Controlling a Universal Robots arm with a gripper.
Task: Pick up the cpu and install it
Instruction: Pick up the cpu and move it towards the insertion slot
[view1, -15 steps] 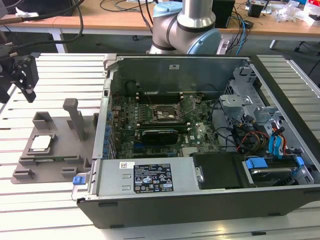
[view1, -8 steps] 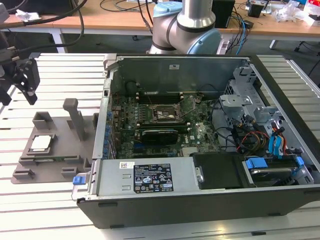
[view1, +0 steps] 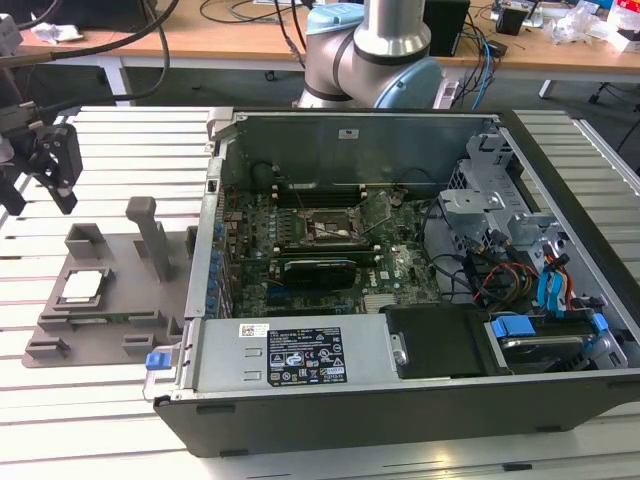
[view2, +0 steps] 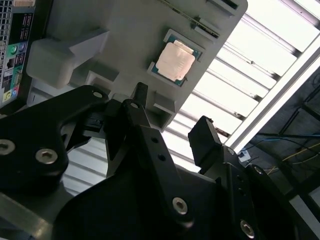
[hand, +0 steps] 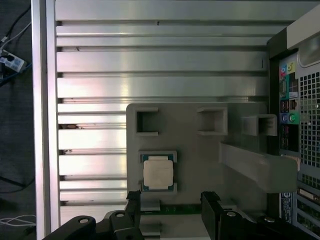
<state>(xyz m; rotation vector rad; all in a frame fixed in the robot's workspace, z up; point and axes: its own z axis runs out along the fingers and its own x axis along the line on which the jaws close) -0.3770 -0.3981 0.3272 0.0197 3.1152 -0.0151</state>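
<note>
The small square cpu (view1: 85, 287) with its shiny silver top lies flat, face up, in a recess of the grey plastic tray (view1: 120, 270). The tray sits on the slatted metal table (view1: 110, 140), at the exterior view's left of the open black computer case (view1: 400, 400). Being square, the chip shows no long axis.

The black claw (view1: 38, 195) hangs above, well apart from it, with its fingers (view1: 62, 185) pointing down. In both wrist views the chip (hand: 158, 173) (view2: 175, 61) lies just beyond the gap of the claw (hand: 171, 202) (view2: 172, 112), whose jaws are spread wide and grip nothing.

The arm's grey-and-blue joint (view1: 370, 45) stands on the far side of the case.
</note>
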